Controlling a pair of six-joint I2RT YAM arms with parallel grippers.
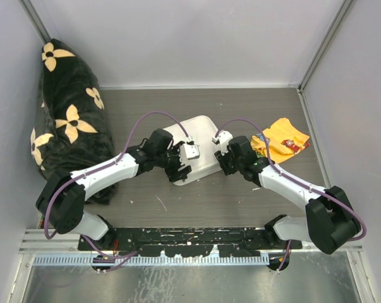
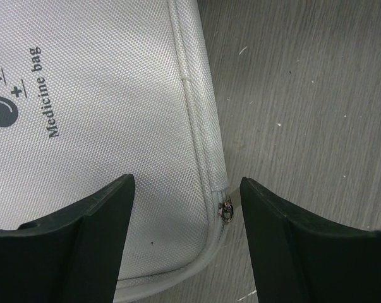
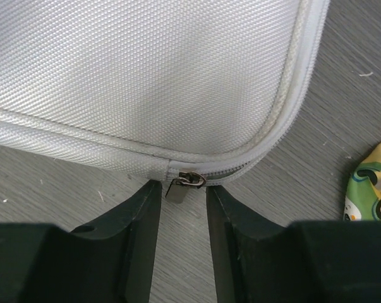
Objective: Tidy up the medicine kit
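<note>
- The medicine kit (image 1: 199,136) is lying flat at the middle of the table (image 1: 241,202), between your two arms, with its printed lid facing up.
- Its edges are sitting slightly skewed to the table's. The long axis seems to be running near to far, but your grippers are covering too much of it to be sure.
- You are looking at a pale grey-white woven case with rounded corners, a piped seam and a zip around its side. It is carrying a dark pill mark and the words "Medicine bag".
- Your left gripper (image 2: 187,182) is standing wide open over a corner of the kit, one finger above the lid and one above the table.
- Your right gripper (image 3: 182,189) is standing narrowly open at the kit's edge, with the zip pull (image 3: 181,185) between its fingers and not yet pinched.
- A yellow packet (image 1: 282,140) is lying to the kit's right.
</note>
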